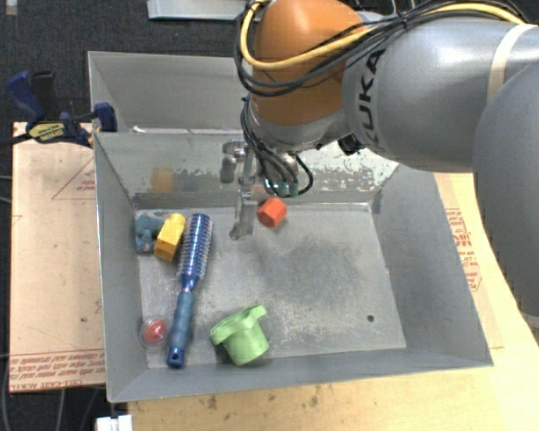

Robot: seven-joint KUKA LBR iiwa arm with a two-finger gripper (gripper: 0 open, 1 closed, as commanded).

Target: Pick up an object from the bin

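My gripper [241,230] hangs under the orange wrist cover near the bin's back wall, slightly left of centre, with its tip close to the floor. A small red-orange cube [271,212] sits right beside the tip, on its right. To the left lies a blue hairbrush [189,277], its bristled head toward the back and its handle toward the front. A yellow block [170,237] rests against the brush head's left side.
A small grey-blue piece [145,231] lies left of the yellow block. A green cap-shaped thing [242,336] sits near the front, and a small red ball [153,332] is in the front left corner. The arm covers the back right of the bin.
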